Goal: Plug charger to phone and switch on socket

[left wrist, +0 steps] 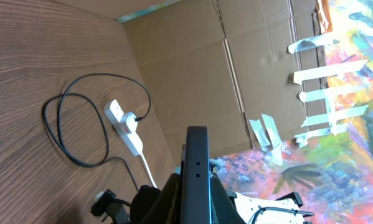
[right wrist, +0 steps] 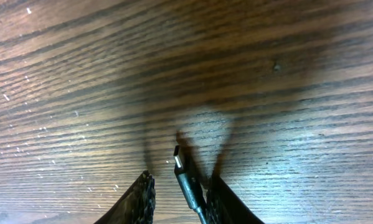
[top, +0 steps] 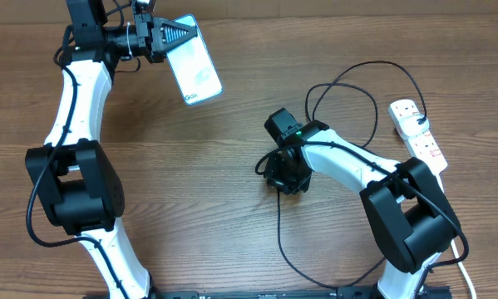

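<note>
Jaws on the left gripper (top: 161, 37) clamp the phone; the right gripper (right wrist: 180, 186) straddles the charger's tip, though I cannot tell whether it pinches. On the table (top: 232, 249), the socket (top: 419, 133) lies far right. At the back, left of centre, the phone (top: 195, 65) slants lengthwise toward the middle. The charger (top: 279, 232) trails near centre. Its plug (right wrist: 179, 160) points forward along the fingers, tilted slightly left. Caught off-centre, it could twist and miss the port.

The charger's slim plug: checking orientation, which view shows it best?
Right wrist: the slim plug is close up between the right gripper's fingers. Overhead, that gripper hides it; only cable shows. Left wrist shows just distant cable loops.
</note>
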Available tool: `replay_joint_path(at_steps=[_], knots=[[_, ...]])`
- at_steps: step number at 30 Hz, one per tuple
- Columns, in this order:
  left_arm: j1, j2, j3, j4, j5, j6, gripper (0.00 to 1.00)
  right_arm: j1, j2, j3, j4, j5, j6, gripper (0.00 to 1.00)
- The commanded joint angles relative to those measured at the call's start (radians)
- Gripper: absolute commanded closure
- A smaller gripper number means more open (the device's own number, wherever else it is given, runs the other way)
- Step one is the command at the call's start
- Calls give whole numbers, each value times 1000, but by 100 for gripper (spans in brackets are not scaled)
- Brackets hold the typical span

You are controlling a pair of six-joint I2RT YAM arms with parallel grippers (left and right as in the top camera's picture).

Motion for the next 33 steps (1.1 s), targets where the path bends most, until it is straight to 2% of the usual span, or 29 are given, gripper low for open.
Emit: replay_joint_path(at_steps=[1,11,17,22,23,25,26,28,30,33], knots=[[-3,-11,13,1,19,19,96,19,92,-78,-4,-31,-27,71],[-3,-11,13,2,19,19,96,19,92,-78,-64,-68,-53,72],[-3,-11,13,2,19,20,96,18,92,-78,-44,-59,-53,83],[-3,-11,13,2,19,23,96,6,92,-77,-28,-55,-53,81],[-3,-11,13,2,19,23,96,3,92,-77,-27,-55,-53,78],[-3,-11,13,2,20,23,96,-1,92,-77,-19,-54,-53,57],[-3,-11,13,2,20,23,96,-4,92,-77,-14,-51,-53,51],[-3,-11,13,2,20,23,96,-15,92,-77,-2,-52,-54,44],[-3,-11,13,2,22,23,96,-31,92,-76,22,-80,-92,31],[-3,-11,13,2,27,23,96,-45,92,-76,60,-151,-175,23]])
